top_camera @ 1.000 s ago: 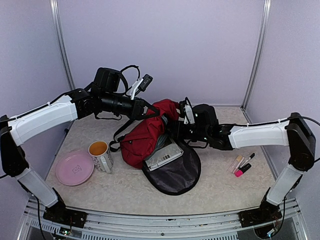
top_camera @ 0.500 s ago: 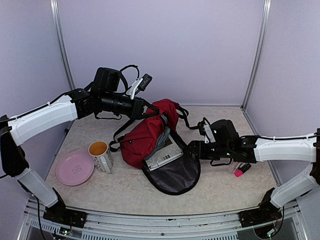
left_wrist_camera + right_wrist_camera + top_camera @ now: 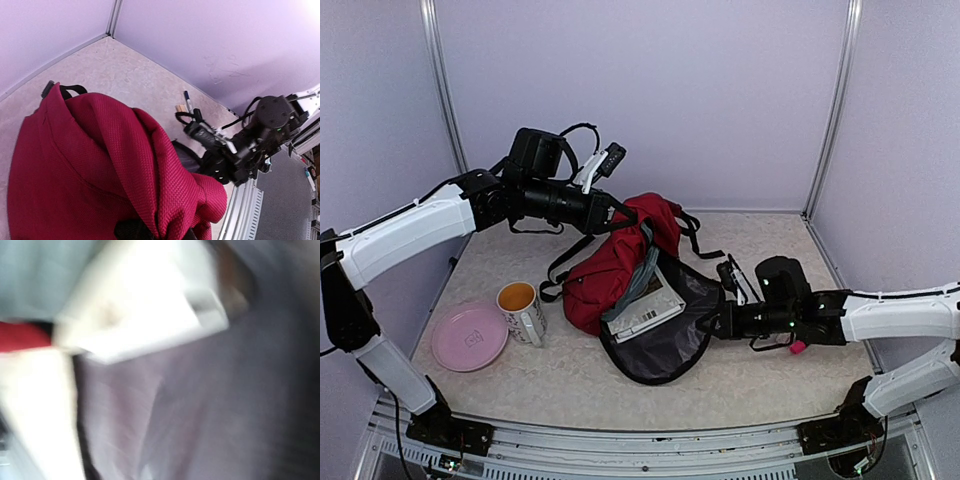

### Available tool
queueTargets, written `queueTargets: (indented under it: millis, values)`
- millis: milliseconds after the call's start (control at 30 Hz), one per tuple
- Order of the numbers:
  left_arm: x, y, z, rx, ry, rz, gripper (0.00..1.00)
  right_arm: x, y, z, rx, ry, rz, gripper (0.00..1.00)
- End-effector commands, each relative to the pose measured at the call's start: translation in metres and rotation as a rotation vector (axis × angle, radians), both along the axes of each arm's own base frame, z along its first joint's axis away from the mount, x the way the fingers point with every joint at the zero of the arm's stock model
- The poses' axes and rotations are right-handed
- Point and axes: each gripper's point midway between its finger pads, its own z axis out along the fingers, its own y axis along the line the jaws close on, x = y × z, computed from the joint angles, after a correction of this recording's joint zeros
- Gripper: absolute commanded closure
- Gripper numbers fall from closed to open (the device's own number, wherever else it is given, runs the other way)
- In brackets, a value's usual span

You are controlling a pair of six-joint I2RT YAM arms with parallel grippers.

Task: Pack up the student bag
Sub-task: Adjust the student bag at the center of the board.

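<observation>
While your left gripper (image 3: 607, 212) is clenched on the bunched top of the student bag (image 3: 605, 275), that dark red bag lies near the middle of the table (image 3: 760, 240), its top lifted toward the far edge and its body sloping down toward the near-left corner; in the left wrist view you see the red weave gathered right at the gripper; the bag's black flap (image 3: 660, 352) lies open toward the near edge, and a pale book (image 3: 650, 305) rests tilted in the opening; your right gripper (image 3: 717, 322) sits low at the flap's right rim with its jaws closed; the right wrist view is smeared, showing only dark fabric and a pale edge close up, so you cannot tell whether cloth is pinched between them; a mug (image 3: 523, 312) with an orange inside stands just left of the bag, and a pink plate (image 3: 470, 338) lies beside it, near the left edge; a pink marker (image 3: 797, 347) peeks out beneath your right arm, toward the right edge.
</observation>
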Motion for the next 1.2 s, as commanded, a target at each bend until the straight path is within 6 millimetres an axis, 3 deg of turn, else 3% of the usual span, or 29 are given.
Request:
queueTargets:
  millis: [0, 133, 233, 300, 367, 567, 667, 767, 900, 1033, 1067, 1100, 1167]
  values:
    - [-0.003, -0.005, 0.047, 0.03, -0.184, 0.017, 1.0, -0.012, 0.032, 0.142, 0.308, -0.263, 0.186, 1.0]
    - [-0.034, -0.01, 0.087, 0.074, -0.31, -0.005, 1.0, -0.027, 0.029, 0.243, 0.453, -0.458, 0.245, 1.0]
    - [-0.039, -0.007, 0.109, 0.119, -0.356, 0.049, 1.0, -0.04, 0.016, 0.314, 0.566, -0.603, 0.258, 1.0]
    - [-0.037, -0.002, 0.12, 0.142, -0.37, 0.1, 1.0, -0.048, 0.008, 0.349, 0.623, -0.683, 0.261, 1.0]
    - [-0.034, 0.001, 0.126, 0.152, -0.365, 0.133, 1.0, -0.05, 0.002, 0.367, 0.666, -0.729, 0.241, 1.0]
    - [-0.035, 0.006, 0.147, 0.116, -0.353, 0.163, 1.0, -0.037, -0.004, 0.381, 0.716, -0.747, 0.146, 1.0]
    - [-0.023, 0.006, 0.147, 0.103, -0.352, 0.182, 1.0, -0.022, -0.008, 0.383, 0.701, -0.757, 0.062, 1.0]
    - [-0.003, -0.006, 0.121, 0.129, -0.307, 0.152, 1.0, 0.006, -0.017, 0.36, 0.632, -0.706, -0.1, 1.0]
    - [0.025, -0.022, 0.087, 0.119, -0.205, 0.111, 1.0, 0.037, -0.039, 0.312, 0.558, -0.579, -0.313, 1.0]
    - [0.053, -0.03, 0.07, 0.089, -0.158, 0.113, 0.97, 0.049, -0.055, 0.297, 0.548, -0.566, -0.41, 1.0]
    - [0.058, -0.031, 0.068, 0.085, -0.158, 0.121, 0.89, 0.053, -0.057, 0.298, 0.532, -0.576, -0.421, 1.0]
    - [0.064, -0.031, 0.068, 0.077, -0.161, 0.129, 0.67, 0.057, -0.057, 0.298, 0.512, -0.58, -0.428, 1.0]
    - [0.067, -0.03, 0.081, 0.045, -0.191, 0.138, 0.07, 0.064, -0.057, 0.3, 0.486, -0.588, -0.432, 1.0]
